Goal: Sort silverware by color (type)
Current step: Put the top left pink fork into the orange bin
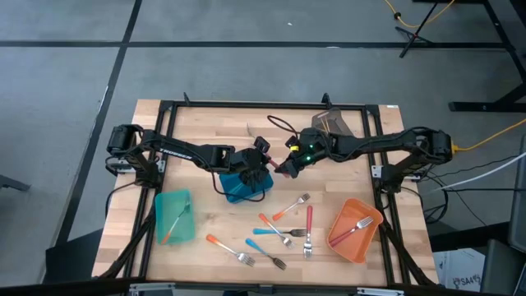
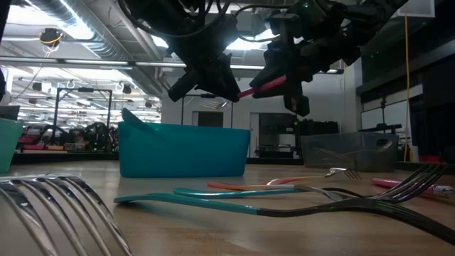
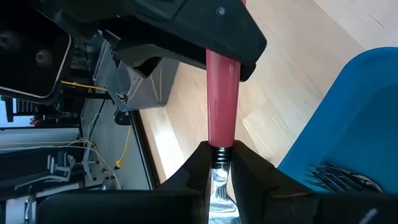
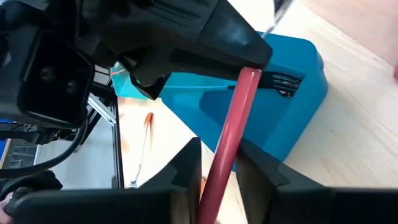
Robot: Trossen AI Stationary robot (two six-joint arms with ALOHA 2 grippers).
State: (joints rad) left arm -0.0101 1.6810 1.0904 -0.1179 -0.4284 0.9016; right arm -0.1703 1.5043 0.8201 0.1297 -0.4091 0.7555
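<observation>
Silverware, small forks/utensils, silver metal heads, coloured handles.

1. Pink-handled utensil [image 1: 283, 168]: off the bench, held mid-air between both end effectors, above the bench centre; handle tilted, metal neck at one end.
2. Red-handled fork [image 1: 309, 230]: flat on bench, lengthwise, tines toward front edge.
3. Fork w/ orange handle [image 1: 292, 206]: flat, diagonal, just left of item 2.
4. Blue-handled fork [image 1: 275, 232]: flat, crossing an orange-handled fork [image 1: 274, 229].
5. Orange-handled fork [image 1: 229, 249]: near front edge, diagonal.
6. Blue-handled fork [image 1: 265, 253]: just right of item 5.
7. Fork, pink handle [image 1: 356, 227]: lying in orange bin.
8. Orange-handled utensil [image 1: 174, 224]: in teal bin.
</observation>
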